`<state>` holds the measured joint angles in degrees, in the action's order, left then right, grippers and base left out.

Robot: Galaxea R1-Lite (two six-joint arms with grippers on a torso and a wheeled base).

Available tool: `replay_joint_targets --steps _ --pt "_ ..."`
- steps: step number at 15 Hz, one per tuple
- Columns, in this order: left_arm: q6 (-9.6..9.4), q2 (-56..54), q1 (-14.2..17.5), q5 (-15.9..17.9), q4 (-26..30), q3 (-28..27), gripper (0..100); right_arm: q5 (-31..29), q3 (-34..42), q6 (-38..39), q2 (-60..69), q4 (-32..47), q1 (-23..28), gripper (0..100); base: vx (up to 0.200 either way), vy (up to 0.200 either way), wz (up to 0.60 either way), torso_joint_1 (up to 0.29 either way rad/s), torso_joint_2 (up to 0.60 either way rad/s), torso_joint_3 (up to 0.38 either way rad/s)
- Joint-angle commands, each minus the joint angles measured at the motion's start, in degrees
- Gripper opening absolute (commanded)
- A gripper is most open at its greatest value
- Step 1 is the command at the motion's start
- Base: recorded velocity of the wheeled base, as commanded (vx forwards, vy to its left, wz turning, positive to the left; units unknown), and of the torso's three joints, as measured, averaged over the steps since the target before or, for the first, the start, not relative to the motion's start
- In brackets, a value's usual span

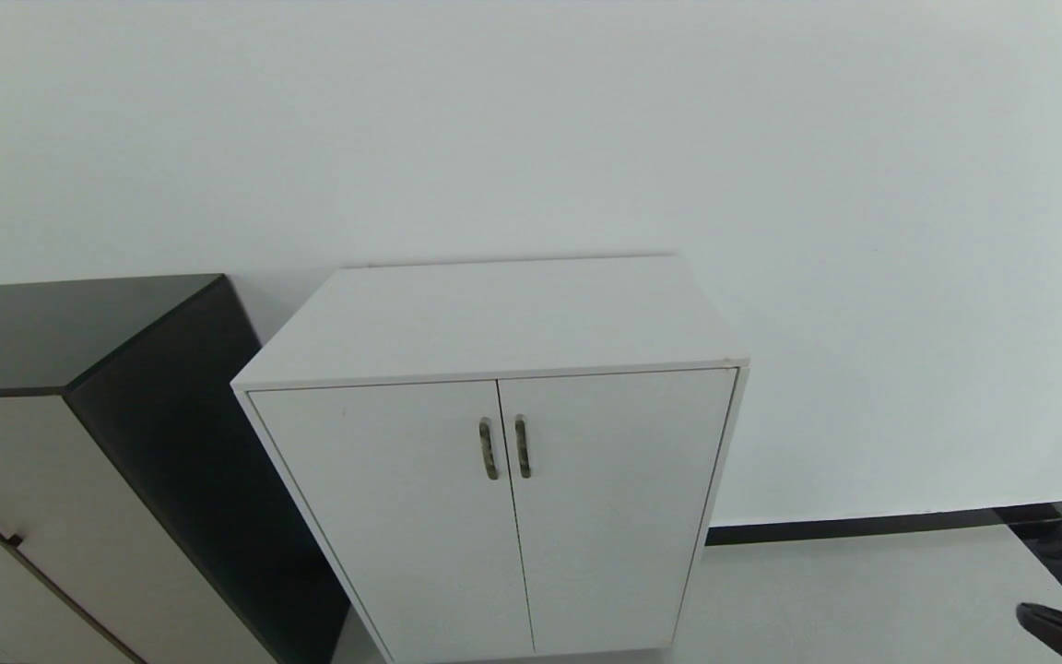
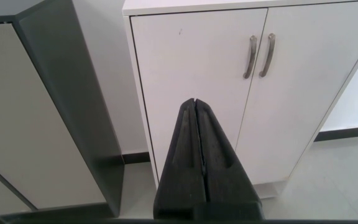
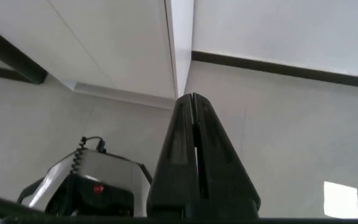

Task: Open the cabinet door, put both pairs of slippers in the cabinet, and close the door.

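The white cabinet stands against the wall with both doors closed. Its two metal handles sit side by side at the centre seam. In the left wrist view my left gripper is shut and empty, a short way in front of the left door, below and to the side of the handles. My right gripper is shut with nothing in it, well above the floor, out to the right of the cabinet. Its dark tip shows at the head view's lower right.
A cabinet with a dark side panel stands close on the left of the white one, with a narrow gap between them. A black baseboard runs along the wall. Open grey floor lies to the right.
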<state>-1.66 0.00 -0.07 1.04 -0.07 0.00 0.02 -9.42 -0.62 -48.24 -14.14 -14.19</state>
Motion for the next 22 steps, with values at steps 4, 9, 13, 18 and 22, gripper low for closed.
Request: replay_joint_targets --steps 4,9,13,18,22 --pt "-0.01 0.09 -0.01 0.02 -0.01 0.00 0 2.61 2.30 0.09 27.41 19.15 0.04 0 0.000 0.000 0.00 0.000 0.00 0.000" --pt "-0.01 0.00 -0.01 0.02 -0.01 0.00 0 4.55 6.08 -0.17 34.26 18.89 -0.05 0 0.000 0.000 0.00 0.000 0.00 0.000" --pt "0.08 0.00 -0.01 0.02 -0.01 0.00 0 3.32 6.08 -0.08 37.52 18.89 0.30 0 0.000 0.000 0.00 0.000 0.00 0.000" --pt "0.08 0.00 -0.01 0.02 -0.01 0.00 0 -5.21 6.52 -2.19 40.06 17.66 1.53 0 0.000 0.000 0.00 0.000 0.00 0.000" --pt "0.08 0.00 0.07 -0.07 -0.01 0.00 0 2.61 9.42 -3.07 41.91 13.88 0.13 0 0.000 0.000 0.00 0.000 0.00 0.000"
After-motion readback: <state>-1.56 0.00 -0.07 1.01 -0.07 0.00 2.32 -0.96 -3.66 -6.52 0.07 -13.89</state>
